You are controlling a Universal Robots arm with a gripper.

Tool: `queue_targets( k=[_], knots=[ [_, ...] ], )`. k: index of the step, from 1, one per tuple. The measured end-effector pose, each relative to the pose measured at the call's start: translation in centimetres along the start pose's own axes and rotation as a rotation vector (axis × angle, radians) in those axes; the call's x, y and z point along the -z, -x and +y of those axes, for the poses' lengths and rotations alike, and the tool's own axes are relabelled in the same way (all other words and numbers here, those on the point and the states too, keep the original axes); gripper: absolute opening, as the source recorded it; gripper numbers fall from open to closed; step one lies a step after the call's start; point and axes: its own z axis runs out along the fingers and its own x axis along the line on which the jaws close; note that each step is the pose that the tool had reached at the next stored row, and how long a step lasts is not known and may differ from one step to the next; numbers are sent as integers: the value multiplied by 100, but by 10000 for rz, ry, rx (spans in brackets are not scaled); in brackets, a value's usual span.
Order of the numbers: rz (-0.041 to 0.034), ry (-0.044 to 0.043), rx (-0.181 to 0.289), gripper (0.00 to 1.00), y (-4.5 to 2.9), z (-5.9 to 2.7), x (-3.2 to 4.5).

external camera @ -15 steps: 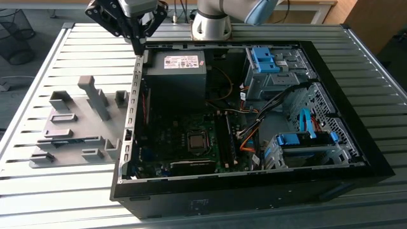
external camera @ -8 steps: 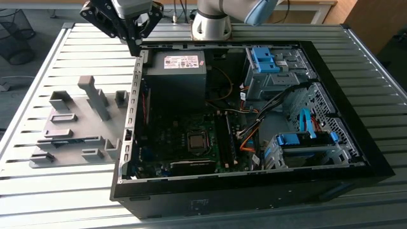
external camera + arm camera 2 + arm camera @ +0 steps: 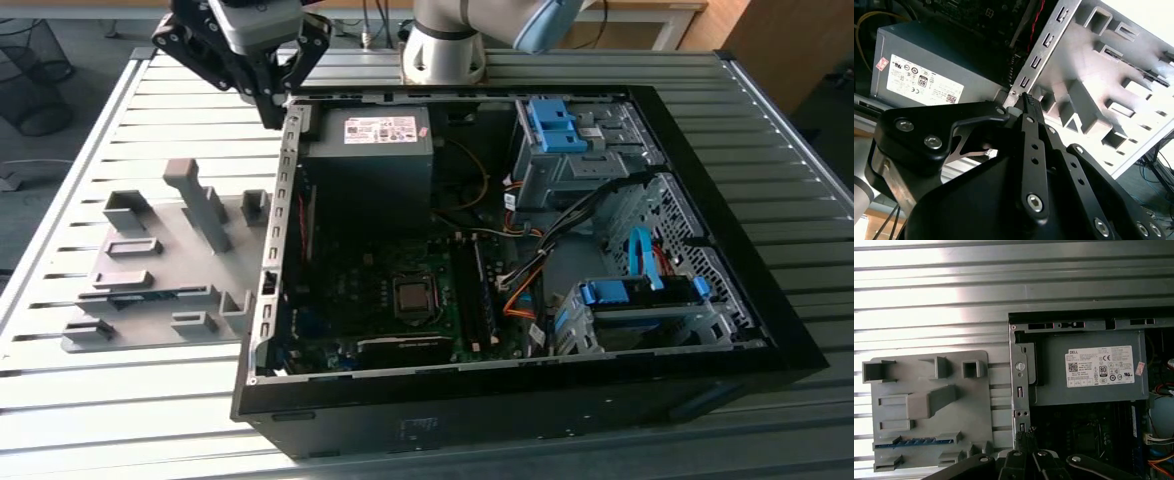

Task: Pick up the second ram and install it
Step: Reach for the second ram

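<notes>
In the exterior view the gripper [image 3: 283, 100] hangs above the far corner of the open computer case [image 3: 787, 340], at about eleven o'clock from the motherboard [image 3: 400, 290]. Its fingers meet at the tips with nothing between them, so nothing is picked up yet. The second ram [image 3: 147, 294] lies at nine o'clock from the case, seated on edge in a long slot of the grey holder tray [image 3: 147, 335] (a slot that, I judge, keeps the stick upright so its sides can be pinched). The case lies on its side with the panel off, which leaves the board reachable from above.

In the second wrist view the fingertips [image 3: 1026, 100] press together over the case's metal wall, just beside the power supply [image 3: 919, 75], with the tray beyond them.

In the first wrist view the second ram [image 3: 914, 441] shows as a thin blue strip in the tray's slot. It is well apart from the closed gripper [image 3: 1024, 432], which sits over the case wall.
</notes>
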Motion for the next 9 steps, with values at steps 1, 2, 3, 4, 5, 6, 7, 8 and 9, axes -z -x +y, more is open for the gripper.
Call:
queue_targets(
  k=[1, 2, 3, 4, 5, 6, 7, 8, 9],
  knots=[
    [-1, 1, 1, 10, -8, -9, -1],
    [0, 0, 2, 10, -16, -17, -2],
    [1, 0, 2, 10, -23, -25, -2],
    [0, 0, 1, 10, -31, -33, -3],
    [0, 0, 0, 10, -39, -40, -4],
    [0, 0, 1, 10, -46, -47, -4],
    [-1, 1, 0, 10, -54, -54, -5],
    [0, 0, 0, 10, -61, -60, -6],
    [0, 1, 0, 10, -69, -66, -7]
  ],
)
